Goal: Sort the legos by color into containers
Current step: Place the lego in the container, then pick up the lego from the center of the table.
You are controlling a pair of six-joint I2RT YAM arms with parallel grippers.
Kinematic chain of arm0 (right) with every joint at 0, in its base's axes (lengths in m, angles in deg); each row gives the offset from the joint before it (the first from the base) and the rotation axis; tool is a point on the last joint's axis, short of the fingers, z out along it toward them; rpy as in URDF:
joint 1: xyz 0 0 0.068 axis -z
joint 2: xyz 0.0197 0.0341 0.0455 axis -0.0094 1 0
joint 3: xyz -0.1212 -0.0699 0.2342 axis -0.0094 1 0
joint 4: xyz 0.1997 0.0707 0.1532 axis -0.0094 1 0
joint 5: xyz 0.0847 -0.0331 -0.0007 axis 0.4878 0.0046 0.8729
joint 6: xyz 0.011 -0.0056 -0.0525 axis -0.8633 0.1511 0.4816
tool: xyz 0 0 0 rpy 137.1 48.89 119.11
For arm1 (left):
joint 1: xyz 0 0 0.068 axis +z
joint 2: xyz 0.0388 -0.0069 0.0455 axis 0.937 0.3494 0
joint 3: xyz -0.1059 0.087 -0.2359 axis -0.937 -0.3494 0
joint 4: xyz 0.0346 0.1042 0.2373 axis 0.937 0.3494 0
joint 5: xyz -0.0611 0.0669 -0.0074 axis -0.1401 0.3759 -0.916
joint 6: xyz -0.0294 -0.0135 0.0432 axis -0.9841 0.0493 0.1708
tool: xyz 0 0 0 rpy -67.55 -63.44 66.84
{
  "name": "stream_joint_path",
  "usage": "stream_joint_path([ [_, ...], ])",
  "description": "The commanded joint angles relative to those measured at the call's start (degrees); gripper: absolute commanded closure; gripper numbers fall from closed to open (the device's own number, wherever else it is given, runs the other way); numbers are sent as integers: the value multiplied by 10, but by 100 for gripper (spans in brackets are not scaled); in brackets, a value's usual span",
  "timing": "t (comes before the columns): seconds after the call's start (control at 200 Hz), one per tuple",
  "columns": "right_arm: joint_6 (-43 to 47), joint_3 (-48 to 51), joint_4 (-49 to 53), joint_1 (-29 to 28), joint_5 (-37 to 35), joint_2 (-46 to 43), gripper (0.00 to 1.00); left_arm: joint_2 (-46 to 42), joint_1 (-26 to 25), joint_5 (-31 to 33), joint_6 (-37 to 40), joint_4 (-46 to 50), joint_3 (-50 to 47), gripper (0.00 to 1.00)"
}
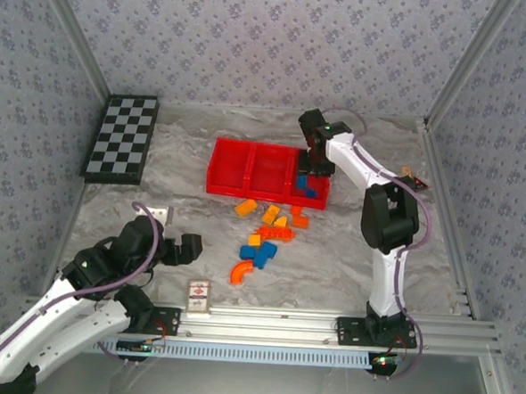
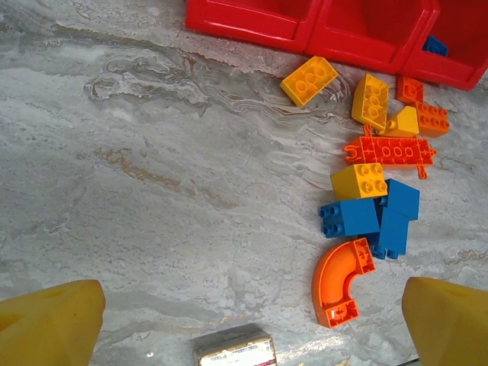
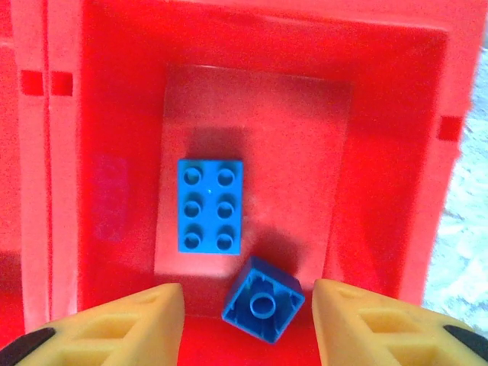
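The right gripper (image 3: 244,329) hangs with fingers parted over the tray's (image 1: 213,167) right-end compartment (image 3: 389,152), where two blue bricks (image 3: 210,206) lie. The left gripper (image 2: 248,332), spread wide too, hovers by the table's (image 2: 152,198) near edge, left of middle. The loose legos (image 2: 377,191) sit just before the tray's near wall and look light, rigid and slick (the curved orange one (image 2: 339,278) awkward), so pinching across flat opposite sides, not studs, seems safest.
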Motion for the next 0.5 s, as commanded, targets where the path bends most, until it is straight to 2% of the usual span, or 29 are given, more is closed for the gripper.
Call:
stream_joint_path([
  [0.0,-18,35,5,-8,-19,-75,48,-6,-5,8,-6,14,24,0],
  [0.285,-130,262,-93,-29,-1,-241,36,-5,-6,7,-5,5,17,0],
  [0.36,-158,303,-113,-41,0,-260,27,-3,-6,5,-4,3,17,0],
  [0.495,-178,333,-135,-54,3,-254,26,-2,-5,4,-3,-1,15,0],
])
